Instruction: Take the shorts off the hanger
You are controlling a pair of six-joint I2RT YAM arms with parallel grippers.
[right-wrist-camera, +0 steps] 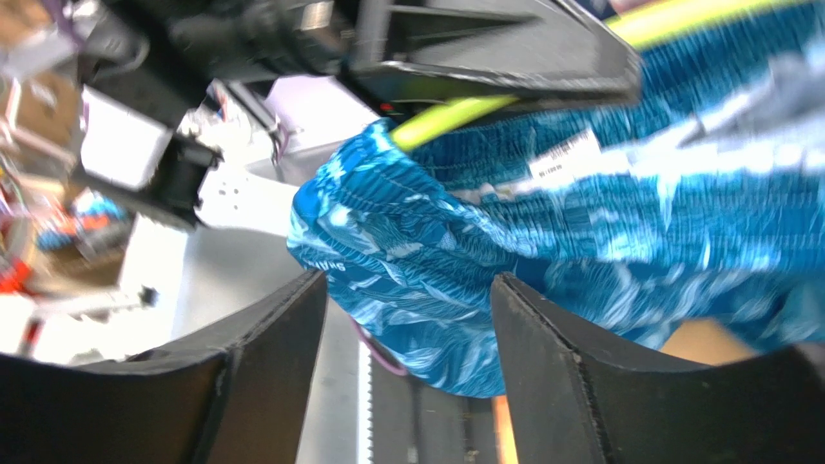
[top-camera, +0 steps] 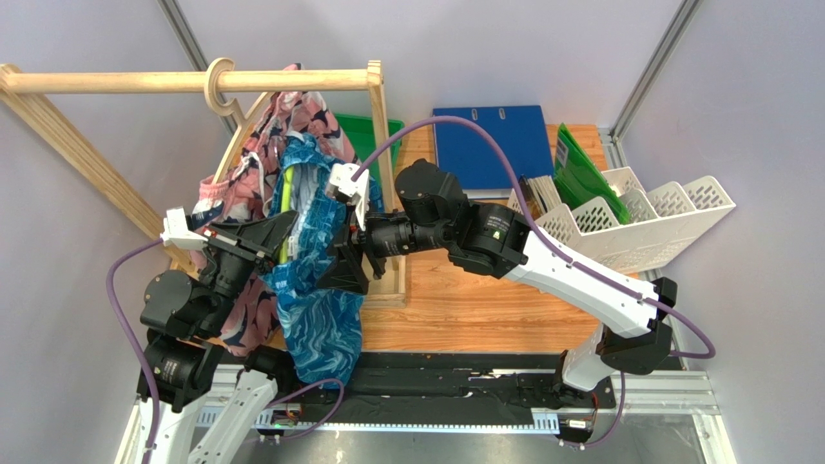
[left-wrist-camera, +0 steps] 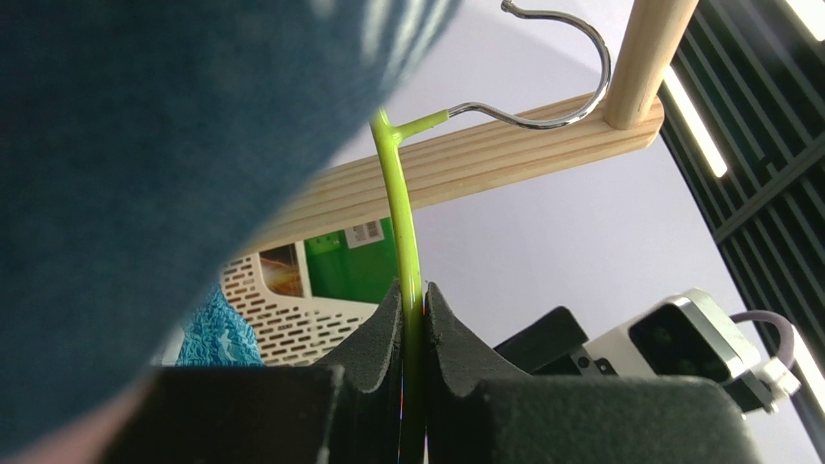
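Top external view showed two pairs of shorts, one on a wooden rail [top-camera: 126, 82] above the desk [top-camera: 465, 309]. The pink shorts [top-camera: 250, 159] hung from a wooden hanger [top-camera: 221, 82]. The blue shorts [top-camera: 320, 324] hung just beside them, lower, and reached down past the near edge of the desk. Two arms met at the blue pair. The left pincer [top-camera: 269, 232] had its two fingers pressed together on the thin bar of one green hanger [left-wrist-camera: 397, 193], whose metal hook [left-wrist-camera: 566, 106] was off the rail in the left wrist view. The right pincer [top-camera: 344, 271] was wide open in the right wrist view, its jaws well apart, with blue cloth seen between them; whether the fingers [right-wrist-camera: 281, 333] touched the cloth I could not tell. Behind lay one blue binder [top-camera: 491, 145] and one white file rack [top-camera: 639, 217].
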